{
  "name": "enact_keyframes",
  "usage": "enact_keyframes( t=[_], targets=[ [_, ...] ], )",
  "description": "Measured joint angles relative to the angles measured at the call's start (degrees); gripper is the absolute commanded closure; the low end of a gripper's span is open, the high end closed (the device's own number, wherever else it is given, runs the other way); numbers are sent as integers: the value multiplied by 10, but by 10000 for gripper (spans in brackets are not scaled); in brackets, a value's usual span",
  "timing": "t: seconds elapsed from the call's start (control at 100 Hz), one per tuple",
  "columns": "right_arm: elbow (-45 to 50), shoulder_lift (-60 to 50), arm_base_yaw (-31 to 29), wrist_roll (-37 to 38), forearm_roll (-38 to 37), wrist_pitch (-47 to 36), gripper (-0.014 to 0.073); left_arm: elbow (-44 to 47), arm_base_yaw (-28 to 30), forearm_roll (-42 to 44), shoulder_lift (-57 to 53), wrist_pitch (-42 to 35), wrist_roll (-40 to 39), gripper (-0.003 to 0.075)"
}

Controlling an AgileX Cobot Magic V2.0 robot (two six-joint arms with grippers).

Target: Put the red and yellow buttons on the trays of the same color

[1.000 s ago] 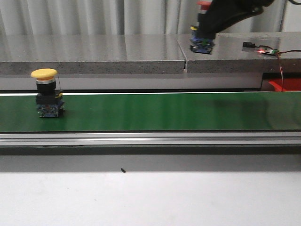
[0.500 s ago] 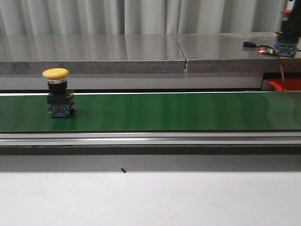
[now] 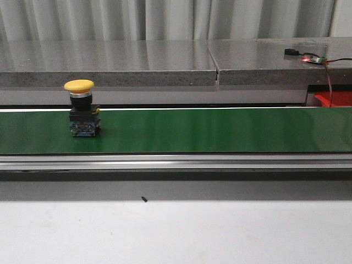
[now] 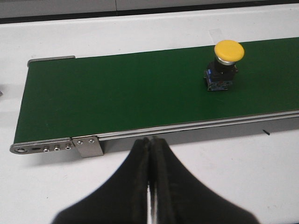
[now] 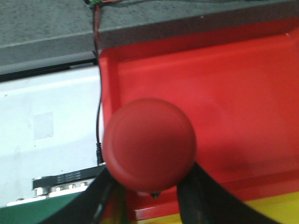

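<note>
A yellow button [image 3: 80, 108] with a black body stands upright on the green belt [image 3: 209, 130], toward its left part; it also shows in the left wrist view as the yellow button [image 4: 225, 63]. My left gripper [image 4: 151, 142] is shut and empty over the white table, short of the belt's near rail. In the right wrist view my right gripper [image 5: 149, 186] is shut on the red button [image 5: 149, 143], held above the red tray [image 5: 224, 93]. A strip of yellow tray [image 5: 275, 210] shows beside the red tray. In the front view only a corner of the red tray [image 3: 335, 99] appears.
A grey stone ledge [image 3: 137, 60] runs behind the belt. A small circuit board with a lit red LED and wires [image 3: 311, 59] lies on it at the right. The belt's end roller and metal bracket [image 4: 86, 145] lie near my left gripper.
The yellow button has ridden the belt to the right. My right arm, carrying the red button, has moved right and out of the front view.
</note>
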Motion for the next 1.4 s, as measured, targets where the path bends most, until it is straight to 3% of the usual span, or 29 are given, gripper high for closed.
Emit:
enact_keyframes(
  t=[0.27, 0.68, 1.18, 1.27, 1.4],
  targets=[
    [-36, 79, -28, 72, -38, -8, 544, 0, 0, 0, 0, 0, 0, 738],
    [-59, 207, -33, 87, -36, -98, 544, 0, 0, 0, 0, 0, 0, 738],
    [-59, 260, -22, 89, -14, -175, 538, 0, 0, 0, 0, 0, 0, 739],
    [-59, 264, -21, 89, -14, -175, 453, 0, 0, 0, 0, 0, 0, 739],
    [-59, 266, -20, 89, -14, -175, 211, 0, 0, 0, 0, 0, 0, 739]
  ],
)
